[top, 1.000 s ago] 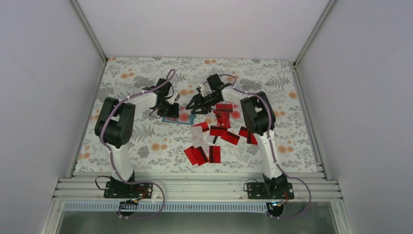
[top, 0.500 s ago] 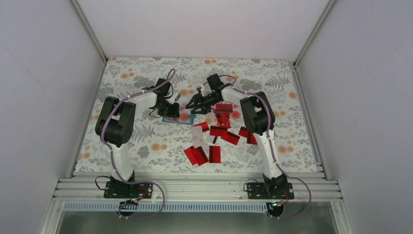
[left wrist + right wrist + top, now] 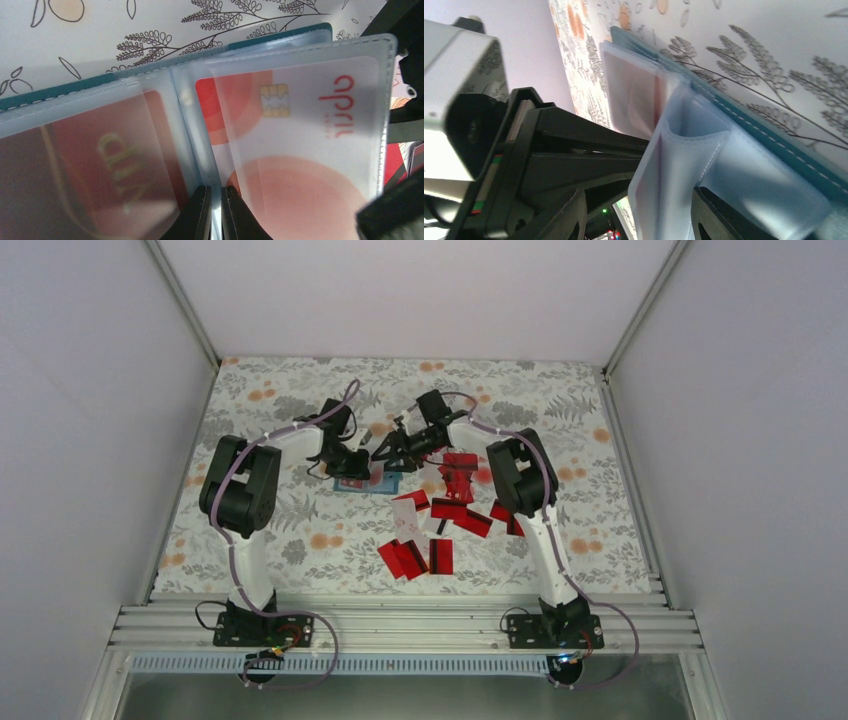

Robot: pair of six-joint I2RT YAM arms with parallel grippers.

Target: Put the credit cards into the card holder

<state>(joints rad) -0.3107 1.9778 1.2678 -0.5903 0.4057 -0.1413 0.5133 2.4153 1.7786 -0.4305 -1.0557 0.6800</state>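
left gripper [image 3: 215,195]: I am pinching tight on the middle fold of the card holder [image 3: 50,93] | right gripper [image 3: 635,197]: I am holding my jaws apart around one clear sleeve [image 3: 674,165]

The left arm [image 3: 240,502] and right arm [image 3: 522,478] are built of white tubular links between bulky matte-black joint housings, each trailed by a looping pale lilac cable [image 3: 346,396]. Each stands on a black base block [image 3: 255,625] with thin red wires. The left hand [image 3: 212,212] and right hand [image 3: 634,215] have angular black plastic fingers [image 3: 197,215].
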